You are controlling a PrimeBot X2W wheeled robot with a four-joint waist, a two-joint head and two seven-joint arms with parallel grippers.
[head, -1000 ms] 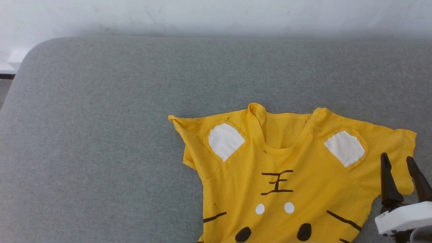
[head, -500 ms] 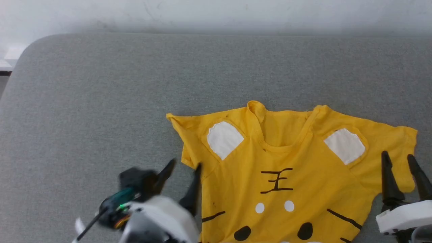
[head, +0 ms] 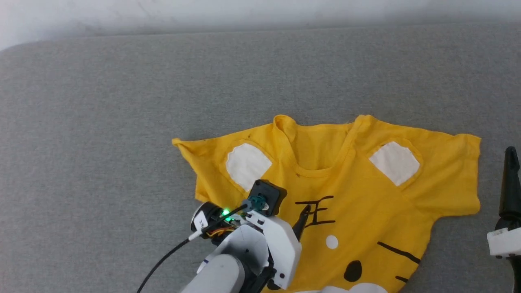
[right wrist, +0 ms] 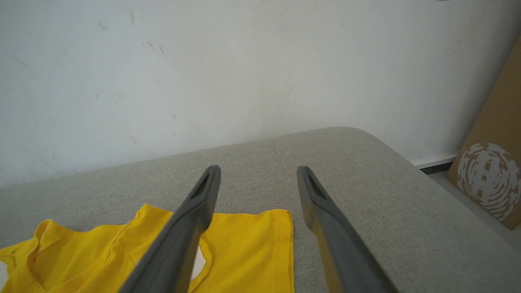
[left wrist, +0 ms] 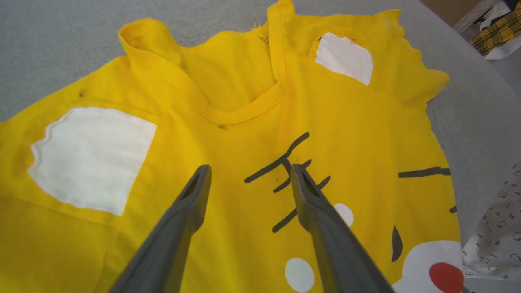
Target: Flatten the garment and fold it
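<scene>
The garment [head: 366, 191], a bright yellow T-shirt with white ear patches and black stripes, lies face up on the grey cushion, collar toward the wall. Its sleeve on the picture's left is bunched into a point. My left gripper [head: 300, 215] hovers over the chest print, most of it hidden behind its own wrist. In the left wrist view this gripper [left wrist: 249, 167] stands open above the black stripes of the garment [left wrist: 244, 93], with nothing between its fingers. My right gripper [head: 513, 167] stands at the right edge, beside the other sleeve. It is open [right wrist: 258, 169] over bare cushion, the garment [right wrist: 252, 244] below it.
The grey cushion [head: 122, 122] stretches wide to the left and back, ending at a white wall [right wrist: 203, 61]. A patterned white cloth [left wrist: 496, 228] lies by the shirt's hem. A cardboard sheet [right wrist: 488, 175] leans past the cushion's right end.
My left arm came in from the lower left and moved right over the shirt's chest, fingers open. The head camera shifted, so the whole picture slid left.
</scene>
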